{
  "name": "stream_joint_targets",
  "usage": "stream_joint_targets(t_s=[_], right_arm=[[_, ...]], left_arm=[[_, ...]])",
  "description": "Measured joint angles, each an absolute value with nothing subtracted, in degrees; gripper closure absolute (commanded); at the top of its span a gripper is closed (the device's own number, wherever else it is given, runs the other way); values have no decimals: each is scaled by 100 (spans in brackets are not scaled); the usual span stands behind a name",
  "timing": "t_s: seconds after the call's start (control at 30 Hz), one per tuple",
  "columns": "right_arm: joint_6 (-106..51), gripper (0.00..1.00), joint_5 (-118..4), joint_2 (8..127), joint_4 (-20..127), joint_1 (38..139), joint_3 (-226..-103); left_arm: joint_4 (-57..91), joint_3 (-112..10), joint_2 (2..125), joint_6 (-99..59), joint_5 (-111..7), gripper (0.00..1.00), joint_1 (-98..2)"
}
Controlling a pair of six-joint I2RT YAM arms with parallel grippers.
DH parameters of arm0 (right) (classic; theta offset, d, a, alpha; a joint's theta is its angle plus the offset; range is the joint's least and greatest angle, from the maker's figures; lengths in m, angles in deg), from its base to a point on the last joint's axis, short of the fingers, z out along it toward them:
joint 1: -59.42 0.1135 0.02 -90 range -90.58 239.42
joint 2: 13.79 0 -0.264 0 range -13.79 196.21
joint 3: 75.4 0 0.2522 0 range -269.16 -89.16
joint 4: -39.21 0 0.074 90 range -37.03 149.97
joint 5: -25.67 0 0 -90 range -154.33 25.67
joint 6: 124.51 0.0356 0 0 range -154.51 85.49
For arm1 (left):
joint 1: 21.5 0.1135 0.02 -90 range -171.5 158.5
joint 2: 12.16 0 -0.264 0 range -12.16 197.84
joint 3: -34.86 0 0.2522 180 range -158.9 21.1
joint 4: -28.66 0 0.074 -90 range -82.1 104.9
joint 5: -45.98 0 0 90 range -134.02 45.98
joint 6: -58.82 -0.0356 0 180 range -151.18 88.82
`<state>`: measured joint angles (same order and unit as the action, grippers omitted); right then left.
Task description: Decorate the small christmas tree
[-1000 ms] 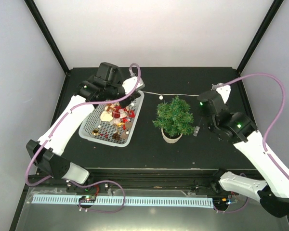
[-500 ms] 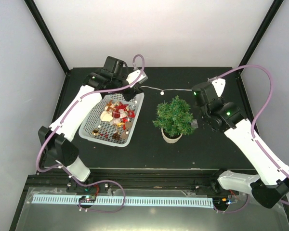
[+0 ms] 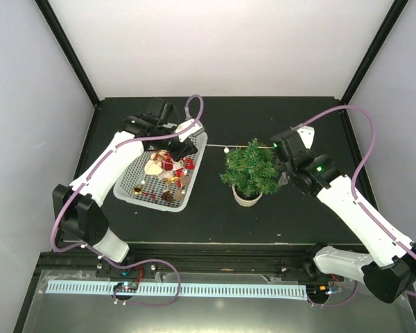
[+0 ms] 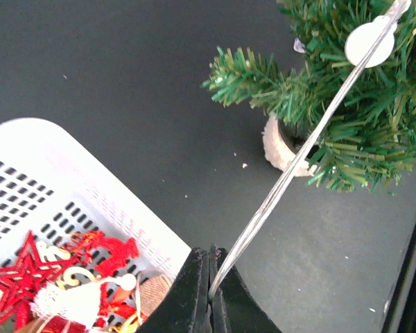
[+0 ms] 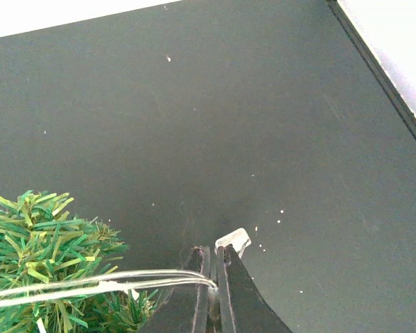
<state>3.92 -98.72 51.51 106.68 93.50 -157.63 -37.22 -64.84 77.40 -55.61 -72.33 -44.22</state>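
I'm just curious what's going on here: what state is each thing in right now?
small christmas tree: upright in its pot, light string across its top.
light string: stretched between both pincers.
left pincer: shut on light string.
right pincer: shut on light string.
mesh basket: holding ornaments.

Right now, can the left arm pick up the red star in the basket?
Probably not yet. The red star lies close by in the white basket, but the left jaws are shut on the light string, so they would have to let go first.
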Motion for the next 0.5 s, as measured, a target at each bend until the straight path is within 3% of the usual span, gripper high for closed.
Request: stream_joint_targets(t_s=[0.5], right_arm=[[384,96,-9503,5322,10531,9350,-15468]], left_arm=[[-3827,-5489,7751,-5709,-7401,98,-4389]])
